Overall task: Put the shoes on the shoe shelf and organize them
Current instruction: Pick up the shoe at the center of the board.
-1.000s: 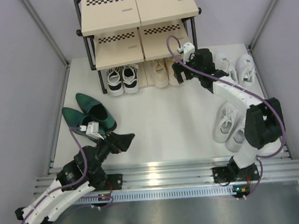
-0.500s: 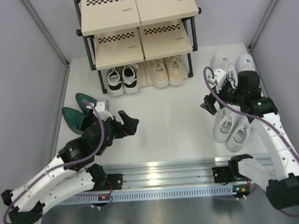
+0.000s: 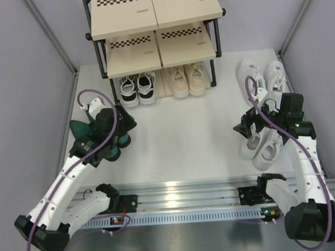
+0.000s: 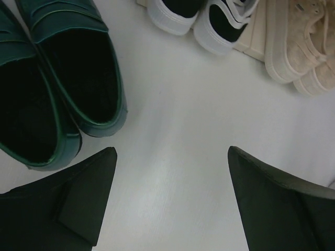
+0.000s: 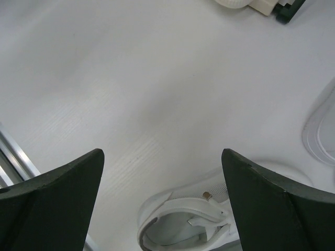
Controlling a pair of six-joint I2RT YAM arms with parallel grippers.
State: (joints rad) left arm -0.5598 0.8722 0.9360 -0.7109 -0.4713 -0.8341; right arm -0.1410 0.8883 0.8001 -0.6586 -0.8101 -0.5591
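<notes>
Shoe shelf: the three-tier rack of black metal tubing with light beige boards and checkered strips (image 3: 152, 23) stands at the upper centre of the top view, at the far edge of the white worktop (image 3: 179, 130).

Shoes on the shelf: the black-and-white lace sneakers (image 3: 137, 88) sit side by side in the left half of the lowest tier. The beige lace sneakers (image 3: 187, 81) sit in the right half, just beside them.

Shoes on the worktop:
- The glossy dark green heeled shoes (image 4: 78, 68) lie at the left of the top view, largely covered there by the left arm. The left wrist view shows them at upper left, side by side and touching, openings up.
- One pair of white sneakers (image 3: 261, 73) lies at upper right, near the shelf's right leg.
- A second pair of white sneakers (image 3: 261, 147) lies at right centre, under the right arm.

Left fingers (image 4: 78, 198): spread wide, nothing between them. They hang over bare worktop just beside the near ends of the green pair, not touching it.

Right fingers (image 5: 57, 193): spread wide, gripping nothing. One white sneaker of the second pair shows at bottom centre of the right wrist view, below the gap between them. Contact cannot be determined.
</notes>
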